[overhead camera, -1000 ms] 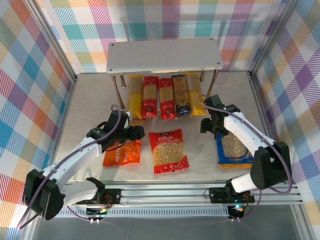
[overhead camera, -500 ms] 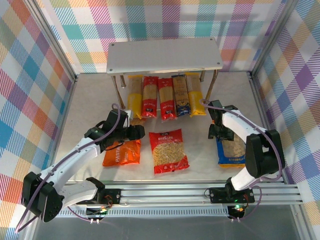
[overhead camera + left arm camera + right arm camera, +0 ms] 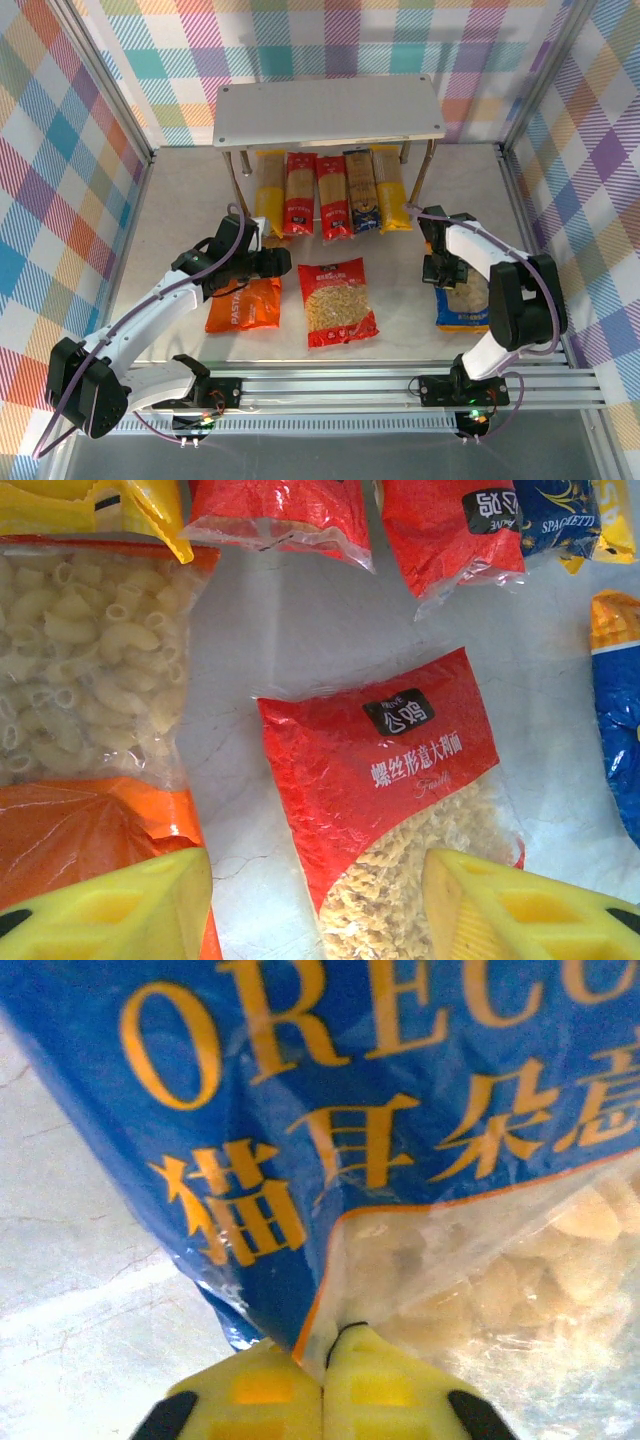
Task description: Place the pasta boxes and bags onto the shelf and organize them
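Walls: you have bright plaid cloth on the left, back and right, held in a metal frame.
Table: pale and stone-like, with faint hairline cracks in your wrist views.
Rail: a metal rail runs along the near edge and carries both arm bases.
Shelf: it stands at the back centre; its grey top plate is bare.
Boxes: you see five side by side, yellow, red, red, blue, yellow from the left. Their far ends are under the top plate and their near ends stick out toward you.
Red bag: flat on the table at the centre, clear window toward you.
Orange bag: flat, just left of the red bag.
Blue bag: flat at the right, well apart from the red bag.
Left gripper: your yellow fingers stand wide apart over the gap between the orange and red bags, gripping nothing.
Right gripper: your fingers are pressed together on the blue bag's far left edge, pinching its film.
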{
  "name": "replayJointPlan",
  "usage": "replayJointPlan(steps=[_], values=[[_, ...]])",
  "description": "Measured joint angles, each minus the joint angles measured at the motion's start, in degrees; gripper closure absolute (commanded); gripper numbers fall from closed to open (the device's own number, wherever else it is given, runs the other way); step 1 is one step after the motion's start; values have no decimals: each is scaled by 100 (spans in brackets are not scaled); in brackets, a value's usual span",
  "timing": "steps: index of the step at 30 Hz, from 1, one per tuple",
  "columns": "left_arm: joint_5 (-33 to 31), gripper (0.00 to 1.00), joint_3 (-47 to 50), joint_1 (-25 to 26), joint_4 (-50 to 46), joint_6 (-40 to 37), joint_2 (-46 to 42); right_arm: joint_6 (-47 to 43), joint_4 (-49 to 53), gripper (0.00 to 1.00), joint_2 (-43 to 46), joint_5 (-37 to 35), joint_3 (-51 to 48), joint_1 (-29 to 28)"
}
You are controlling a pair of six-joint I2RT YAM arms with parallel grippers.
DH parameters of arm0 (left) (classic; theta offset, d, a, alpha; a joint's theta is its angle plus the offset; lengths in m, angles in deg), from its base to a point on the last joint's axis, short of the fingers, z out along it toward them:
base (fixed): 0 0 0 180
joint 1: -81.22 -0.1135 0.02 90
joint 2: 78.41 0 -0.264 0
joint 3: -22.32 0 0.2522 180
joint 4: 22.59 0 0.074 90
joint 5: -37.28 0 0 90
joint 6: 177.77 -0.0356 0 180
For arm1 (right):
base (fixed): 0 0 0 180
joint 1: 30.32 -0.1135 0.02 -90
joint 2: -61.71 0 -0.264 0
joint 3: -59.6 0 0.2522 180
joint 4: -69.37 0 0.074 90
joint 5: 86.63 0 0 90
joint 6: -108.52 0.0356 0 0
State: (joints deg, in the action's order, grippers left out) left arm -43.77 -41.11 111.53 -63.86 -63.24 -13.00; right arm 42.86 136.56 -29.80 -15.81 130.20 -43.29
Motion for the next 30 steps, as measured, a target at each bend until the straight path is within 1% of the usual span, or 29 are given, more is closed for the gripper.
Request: replayJointPlan(steps=[5, 8, 15, 20, 30], values=[[-2, 43, 0, 0, 2, 0, 0, 4, -142, 100, 188, 354, -157, 15], [-2, 43, -13, 0, 4, 0, 0, 9, -149, 100, 387, 660, -260, -79], [0, 43, -116, 0, 35, 2, 59, 92, -136, 100, 675, 1294, -291, -793], [0, 43, -116, 0, 35, 0, 61, 136, -142, 100, 662, 1506, -280, -1200], [-2, 42, -118, 0, -20, -26, 59, 131, -212, 100, 92, 1674, 162, -1945]])
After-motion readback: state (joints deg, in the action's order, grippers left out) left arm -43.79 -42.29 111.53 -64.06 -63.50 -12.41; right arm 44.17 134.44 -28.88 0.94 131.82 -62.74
